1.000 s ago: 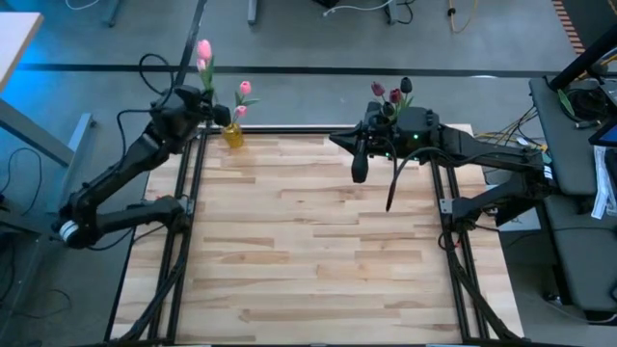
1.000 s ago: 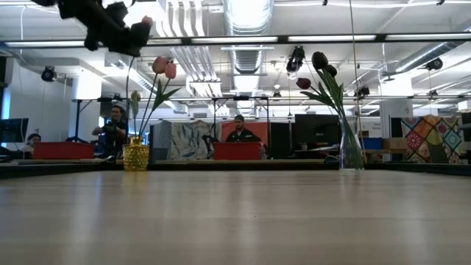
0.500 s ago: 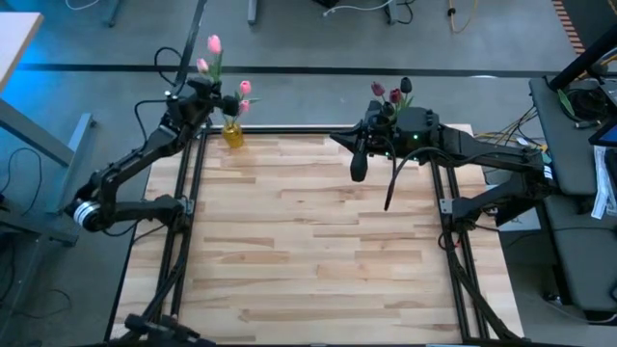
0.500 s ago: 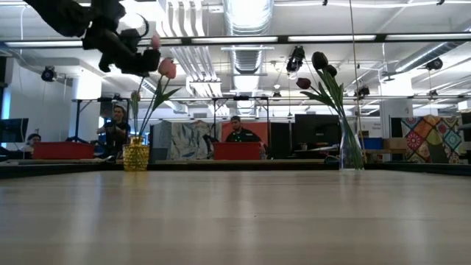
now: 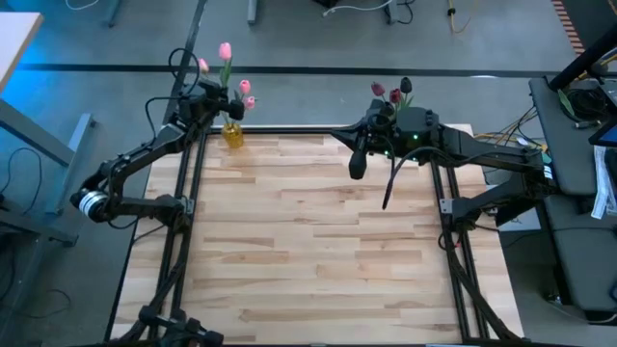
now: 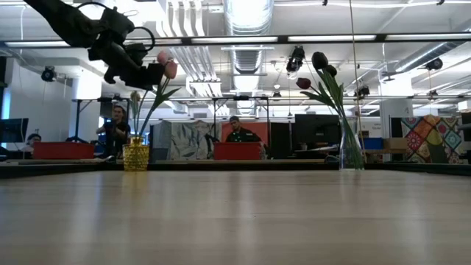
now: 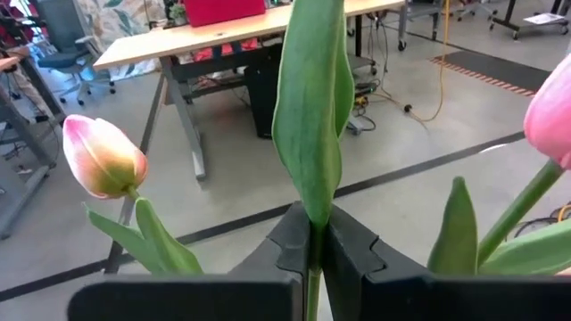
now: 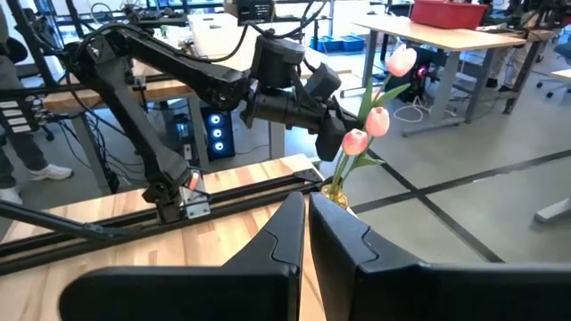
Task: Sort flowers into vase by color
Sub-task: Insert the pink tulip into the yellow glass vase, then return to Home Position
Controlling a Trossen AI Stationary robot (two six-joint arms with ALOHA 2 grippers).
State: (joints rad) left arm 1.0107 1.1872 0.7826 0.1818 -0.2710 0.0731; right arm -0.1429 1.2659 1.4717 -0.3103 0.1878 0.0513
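Observation:
My left gripper [image 5: 224, 98] hangs above the yellow vase [image 5: 232, 135] at the table's far left corner, shut on a pink tulip [image 5: 225, 50]. Other pink tulips [image 5: 246, 89] stand with their stems in that vase [image 6: 135, 156]. In the left wrist view two of their heads [image 7: 103, 156] flank the held leaf. My right gripper [image 5: 357, 166] is shut and empty, hovering over the far edge beside the clear vase [image 6: 351, 151]. Dark maroon tulips [image 5: 390, 94] stand in that vase. My left gripper pinches the pink tulip between its two fingers on the stem at the base of a long green leaf [image 7: 311, 234]. The fingers lie across the stem. The leaf [image 7: 308, 107] rises past the fingertips; the lower stem end is hidden by the gripper.
Bare wooden tabletop [image 5: 308, 241] stretches from the vases to the near edge. Black frame rails [image 5: 188, 193] run along both sides. Beyond the far edge there are desks, red bins and seated people [image 6: 239, 132].
My left gripper has carried the pink tulip down and to the right, toward the yellow vase, staying shut on it. The tulip head now stands closer above the other pink heads. My right arm has kept still.

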